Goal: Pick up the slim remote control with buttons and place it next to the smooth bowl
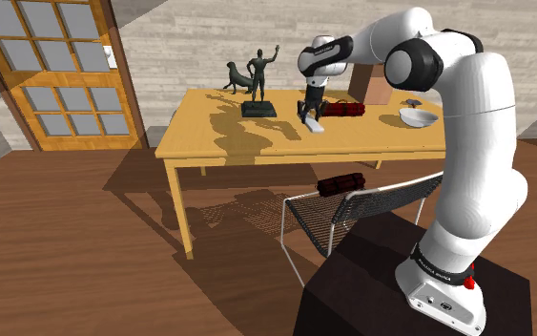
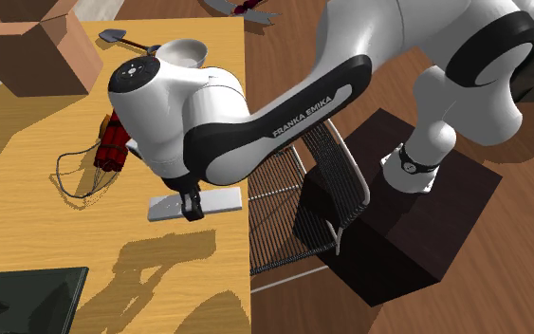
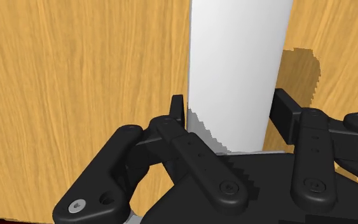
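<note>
1. Door, panelled, stands at 9 o'clock of the table in the shoulder view.
2. Dark statuette stands on the table, at 9 o'clock of the fingers.
3. Remote, drawn as a plain white slab, is held in the air above the table near its edge. The fingers straddle it, clamped against its two long edges.
4. Red bundle lies just beside the fingers, at 3 o'clock.
5. Bowl, white, sits farther toward 3 o'clock, well apart from the remote.
6. Wire chair stands at 6 o'clock of the bundle.
</note>
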